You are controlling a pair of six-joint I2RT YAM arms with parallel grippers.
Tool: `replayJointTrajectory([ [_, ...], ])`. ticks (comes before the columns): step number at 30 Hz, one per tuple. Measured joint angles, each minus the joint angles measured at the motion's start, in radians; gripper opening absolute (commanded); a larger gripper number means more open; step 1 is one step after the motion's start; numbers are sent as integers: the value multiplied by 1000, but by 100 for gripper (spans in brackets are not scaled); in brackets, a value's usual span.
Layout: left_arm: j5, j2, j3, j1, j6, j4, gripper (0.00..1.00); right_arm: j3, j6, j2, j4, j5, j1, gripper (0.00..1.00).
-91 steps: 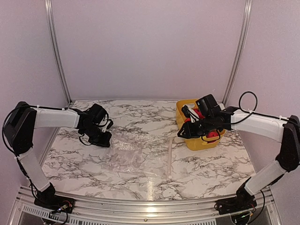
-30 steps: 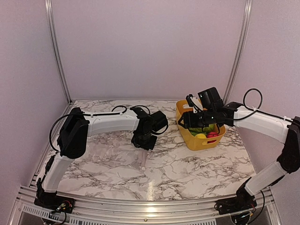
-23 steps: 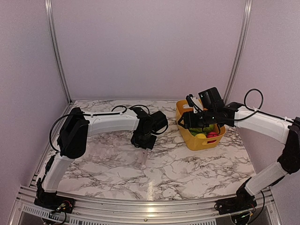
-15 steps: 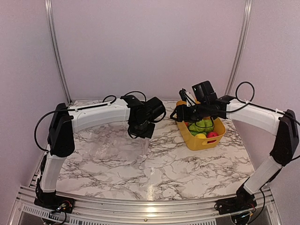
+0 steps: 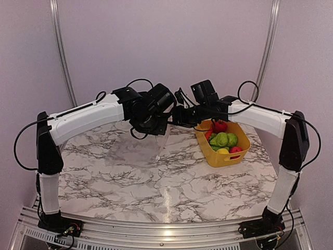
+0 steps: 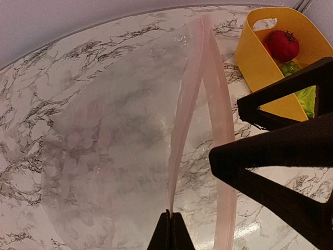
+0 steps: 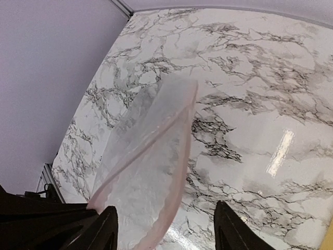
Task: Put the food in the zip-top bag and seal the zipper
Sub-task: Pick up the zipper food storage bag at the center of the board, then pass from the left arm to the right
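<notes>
My left gripper [image 5: 156, 132] is raised above the table and shut on one lip of the zipper [image 6: 183, 114]. The clear zip-top bag [image 5: 132, 154] hangs from it with its mouth spread open [image 6: 104, 135]; the other pink lip [image 6: 221, 104] hangs free. My right gripper [image 5: 177, 116] is open and empty just right of the bag's mouth. In the right wrist view its fingers [image 7: 109, 229] straddle the bag [image 7: 151, 166]. The food stays in the yellow basket [image 5: 232, 156]: a red tomato [image 5: 220, 125], green pieces [image 5: 223, 139], a yellow piece [image 5: 222, 151] and another red piece.
The yellow basket stands at the right back of the marble table [image 5: 182, 187] and also shows in the left wrist view [image 6: 255, 57]. Metal frame posts stand at both back corners. Both arms meet high over the table's middle back.
My left gripper has lifted the bag off the table, up and toward the back. My right gripper has left the basket and moved left to the bag's mouth.
</notes>
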Motion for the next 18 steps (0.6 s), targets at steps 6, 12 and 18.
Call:
replayJointTrajectory([
  [6, -8, -8, -39, 0, -4, 1, 0, 47, 21, 14, -3, -16, 24, 57],
  [12, -8, -57, -43, 0, -12, 23, 0, 78, 46, 55, -30, -16, 24, 53],
  [18, -8, -100, -43, 0, -26, 43, 0, 112, 61, 109, -56, -14, 24, 13],
])
